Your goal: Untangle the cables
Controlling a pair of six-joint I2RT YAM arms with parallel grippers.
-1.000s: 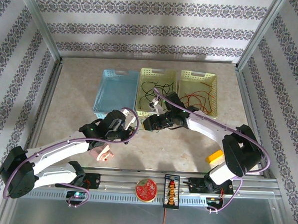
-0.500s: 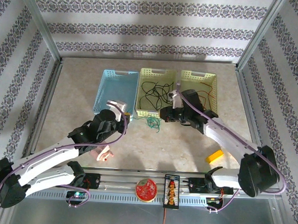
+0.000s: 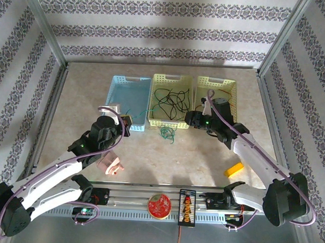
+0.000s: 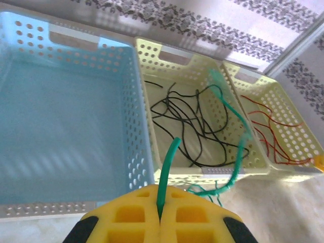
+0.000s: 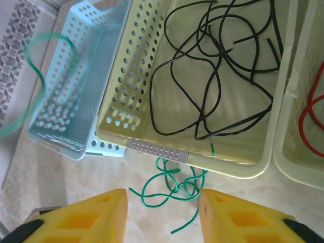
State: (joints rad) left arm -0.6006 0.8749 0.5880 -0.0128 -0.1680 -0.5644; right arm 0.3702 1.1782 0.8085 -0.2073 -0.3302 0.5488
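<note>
My left gripper is shut on one green cable, which rises from between its yellow fingers; in the top view this gripper is at the near edge of the blue basket. More green cable lies knotted on the table in front of the middle basket. My right gripper hovers open well above the table, to the right of that knot, nothing between its pads. Black cables lie in the middle basket, red cables in the right basket.
The three baskets stand side by side at the back of the table. A yellow block lies near the right arm's base, a pink object by the left arm. A red round tin and a black connector strip sit on the front rail.
The two grippers have drawn apart. My left one went left toward the blue basket with a green cable. My right one went right and opened, leaving the green knot on the table.
</note>
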